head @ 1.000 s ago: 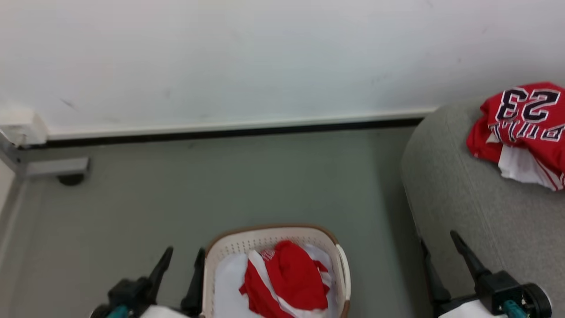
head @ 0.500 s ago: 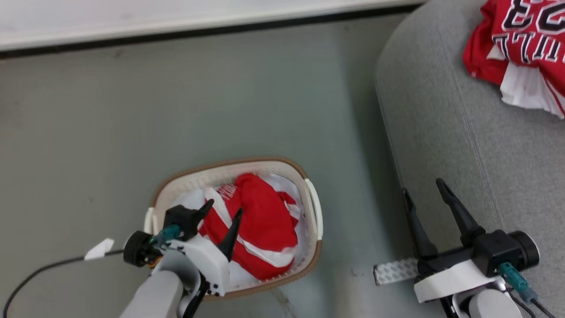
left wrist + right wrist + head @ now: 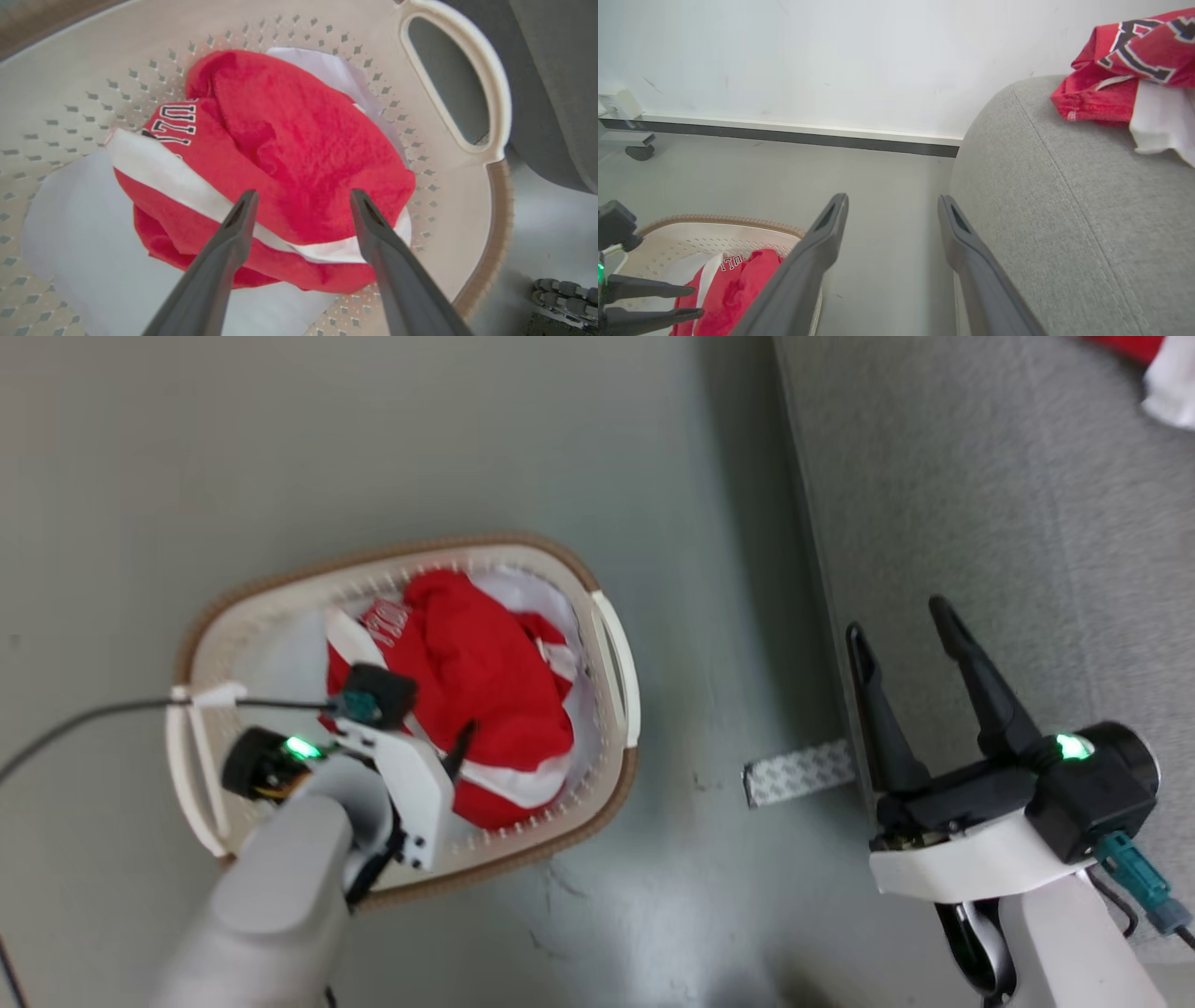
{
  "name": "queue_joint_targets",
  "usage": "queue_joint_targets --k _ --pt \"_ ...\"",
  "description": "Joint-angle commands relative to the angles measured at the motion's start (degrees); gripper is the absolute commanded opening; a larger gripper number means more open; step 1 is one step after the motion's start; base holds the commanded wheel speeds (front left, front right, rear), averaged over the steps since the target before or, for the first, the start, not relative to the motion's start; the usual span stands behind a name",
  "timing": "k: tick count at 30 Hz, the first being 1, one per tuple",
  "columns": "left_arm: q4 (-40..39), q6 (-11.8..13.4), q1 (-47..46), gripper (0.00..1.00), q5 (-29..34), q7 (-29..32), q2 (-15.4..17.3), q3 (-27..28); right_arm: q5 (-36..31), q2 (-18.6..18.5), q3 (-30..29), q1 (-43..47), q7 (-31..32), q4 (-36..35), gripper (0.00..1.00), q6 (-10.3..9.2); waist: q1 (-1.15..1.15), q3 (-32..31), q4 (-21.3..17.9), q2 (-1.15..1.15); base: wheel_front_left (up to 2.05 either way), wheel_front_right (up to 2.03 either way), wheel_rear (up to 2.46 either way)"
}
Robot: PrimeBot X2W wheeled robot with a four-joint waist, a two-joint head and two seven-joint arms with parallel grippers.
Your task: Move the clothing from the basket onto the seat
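A crumpled red piece of clothing (image 3: 476,663) with white trim lies in the cream basket (image 3: 373,553) on the floor. My left gripper (image 3: 302,193) points down into the basket (image 3: 93,70), open, its fingers straddling the red clothing (image 3: 289,140) at its surface. A second red lettered piece of clothing (image 3: 1125,51) lies on the grey seat (image 3: 1087,210). My right gripper (image 3: 896,621) hovers open and empty by the left edge of the seat (image 3: 1008,504). In the right wrist view, the right gripper (image 3: 892,199) looks past the basket (image 3: 714,219) and the left gripper (image 3: 693,302).
A pale white pad (image 3: 84,242) lines the basket under the clothing. A patterned tape strip (image 3: 798,770) lies on the grey floor between basket and seat. A white wall with a dark baseboard (image 3: 784,135) stands behind, with a caster (image 3: 640,151) at its left.
The head camera has tilted down, shifting the whole picture. My left gripper has moved from beside the basket to over it and lowered onto the red clothing. Both grippers stay open.
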Motion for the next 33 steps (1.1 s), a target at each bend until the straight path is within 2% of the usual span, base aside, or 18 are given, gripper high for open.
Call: queue_joint_targets --k 1,6,15,16,17,24,33 --pt "0.8 0.4 -1.2 1.0 0.9 0.0 0.7 0.0 0.3 0.0 0.2 -1.1 -0.1 -0.7 1.0 -0.12 -0.02 4.2 -0.9 0.0 0.0 0.0 0.0" --pt "3.8 1.1 -5.5 1.0 1.9 0.1 1.8 -0.6 0.8 -0.1 1.0 -2.7 -0.1 -4.0 1.0 -0.13 -0.02 8.5 -1.2 0.0 0.0 0.0 0.0" --pt "9.1 0.7 -9.7 1.0 2.4 -1.0 -0.3 -2.7 -0.7 -0.1 -0.9 0.2 -0.1 -7.5 1.0 -0.12 -0.02 11.0 -0.1 0.0 0.0 0.0 0.0" --pt "9.6 0.6 -10.0 0.35 2.3 -1.4 -0.6 -3.0 -0.7 -0.1 -1.2 0.6 -0.1 -7.7 1.0 -0.13 -0.02 11.0 0.0 0.0 0.0 0.0 0.0" --pt "9.9 0.6 -10.4 0.0 2.3 -2.1 -0.8 -3.2 -0.7 -0.1 -1.4 0.9 -0.1 -7.7 1.0 -0.12 -0.02 11.0 0.0 0.0 0.0 0.0 0.0" --pt "11.4 0.2 -11.6 0.0 0.2 -6.8 -1.1 -3.3 0.2 -0.1 -0.5 0.7 -0.1 -6.5 1.0 -0.13 -0.02 9.2 -0.5 0.0 0.0 0.0 0.0" --pt "11.3 0.1 -7.5 0.0 -3.7 -12.2 -3.3 -3.6 -1.1 -0.1 -0.8 1.8 -0.1 -1.1 1.0 -0.13 -0.02 -3.9 3.5 0.0 0.0 0.0 0.0"
